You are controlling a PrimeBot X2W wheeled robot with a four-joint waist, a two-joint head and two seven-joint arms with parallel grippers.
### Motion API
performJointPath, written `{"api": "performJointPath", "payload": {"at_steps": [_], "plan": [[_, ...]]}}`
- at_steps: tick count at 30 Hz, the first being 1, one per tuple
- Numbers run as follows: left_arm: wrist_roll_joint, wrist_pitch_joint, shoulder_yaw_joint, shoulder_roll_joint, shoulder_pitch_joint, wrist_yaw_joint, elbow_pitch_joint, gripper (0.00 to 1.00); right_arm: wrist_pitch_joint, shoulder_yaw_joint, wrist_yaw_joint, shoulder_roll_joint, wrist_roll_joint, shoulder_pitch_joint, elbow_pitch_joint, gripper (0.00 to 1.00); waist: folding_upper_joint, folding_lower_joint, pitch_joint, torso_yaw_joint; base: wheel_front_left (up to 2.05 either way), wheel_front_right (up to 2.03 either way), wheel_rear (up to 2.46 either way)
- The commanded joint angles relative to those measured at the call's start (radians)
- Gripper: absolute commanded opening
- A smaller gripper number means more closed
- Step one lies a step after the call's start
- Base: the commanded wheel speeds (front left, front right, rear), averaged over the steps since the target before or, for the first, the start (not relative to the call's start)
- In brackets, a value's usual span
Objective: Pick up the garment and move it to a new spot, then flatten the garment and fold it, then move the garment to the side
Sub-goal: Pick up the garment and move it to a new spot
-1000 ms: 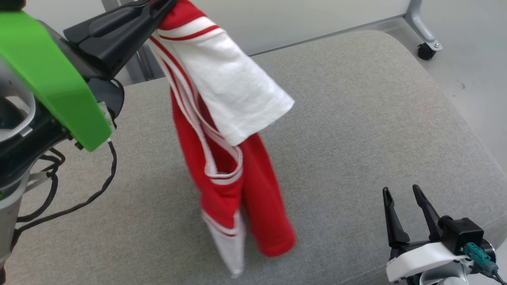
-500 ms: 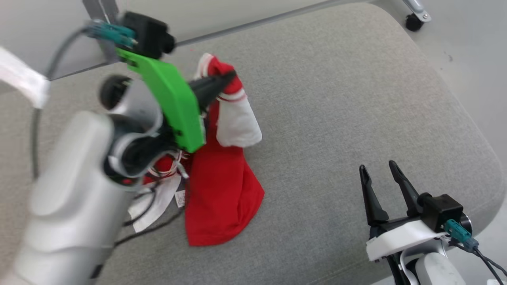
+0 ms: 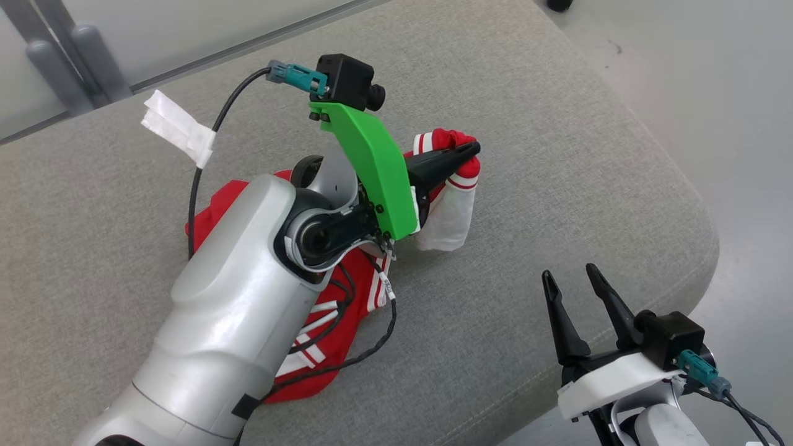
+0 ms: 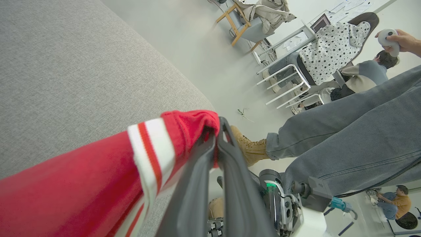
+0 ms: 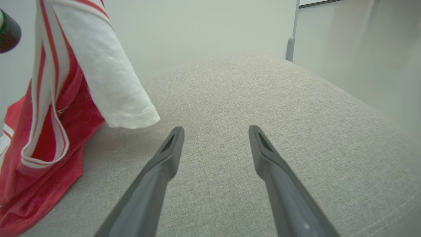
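The garment (image 3: pixel 337 291) is a red shirt with white sleeves and red-white striped trim, lying bunched on the grey cushion (image 3: pixel 557 155). My left gripper (image 3: pixel 474 150) is shut on a striped cuff of it, and one white sleeve (image 3: pixel 447 214) hangs down from the grip. Much of the shirt is hidden under my left forearm. The left wrist view shows the closed fingers pinching the red cuff of the garment (image 4: pixel 187 126). My right gripper (image 3: pixel 570 275) stands open near the cushion's front right edge, apart from the cloth; its view has the garment (image 5: pixel 65 108) at the left.
A white strip of tape (image 3: pixel 176 130) wraps the left arm's cable. The cushion's rounded right edge (image 3: pixel 706 248) drops to grey floor. In the left wrist view a person's legs (image 4: pixel 345 131) and boot (image 4: pixel 248 148) stand close by, with chairs and other people behind.
My left gripper has come down from high up, lowering the hanging garment onto the cushion, where most of it now lies. The head camera has shifted too. The right gripper stays open.
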Motion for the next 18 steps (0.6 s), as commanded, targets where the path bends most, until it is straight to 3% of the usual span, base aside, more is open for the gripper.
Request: {"api": "performJointPath", "payload": {"at_steps": [1,3,4,5,6,12,18], "plan": [[0.009,-0.017,-0.016,-0.001,-0.016,-0.005,0.014,0.0,-0.003,-0.003,0.0,0.001,0.007,0.008,0.0,1.0,-0.0001,0.0,0.0,-0.024,0.0,0.0,0.0],[0.036,-0.043,-0.044,0.009,-0.018,-0.005,0.047,0.0,-0.003,-0.006,0.0,0.001,0.01,0.014,-0.001,1.0,-0.0001,0.0,-0.002,-0.026,0.0,0.0,0.0],[0.055,-0.065,-0.055,0.01,-0.017,-0.005,0.07,0.33,-0.003,-0.01,0.0,0.001,0.011,0.018,0.001,1.0,-0.0001,0.0,-0.005,-0.026,0.0,0.0,0.0],[0.07,-0.085,-0.066,0.008,-0.014,-0.005,0.091,0.86,-0.003,-0.013,0.0,0.001,0.013,0.019,0.002,1.0,-0.0001,0.0,-0.006,-0.023,0.0,0.0,0.0],[0.087,-0.106,-0.085,0.005,-0.012,-0.005,0.114,1.0,-0.003,-0.014,0.0,0.001,0.014,0.02,0.003,1.0,-0.0001,0.0,-0.007,-0.02,0.0,0.0,0.0],[0.278,-0.269,-0.205,0.009,-0.044,-0.005,0.198,1.0,-0.003,-0.026,0.0,0.0,0.018,0.017,0.002,1.0,-0.0001,0.0,-0.014,0.025,0.0,0.0,0.0],[0.399,-0.507,-0.238,0.006,0.048,0.048,0.18,1.0,-0.003,-0.058,0.0,0.0,-0.016,0.043,-0.01,1.0,-0.0001,0.0,-0.074,0.083,0.0,0.0,0.0]]}}
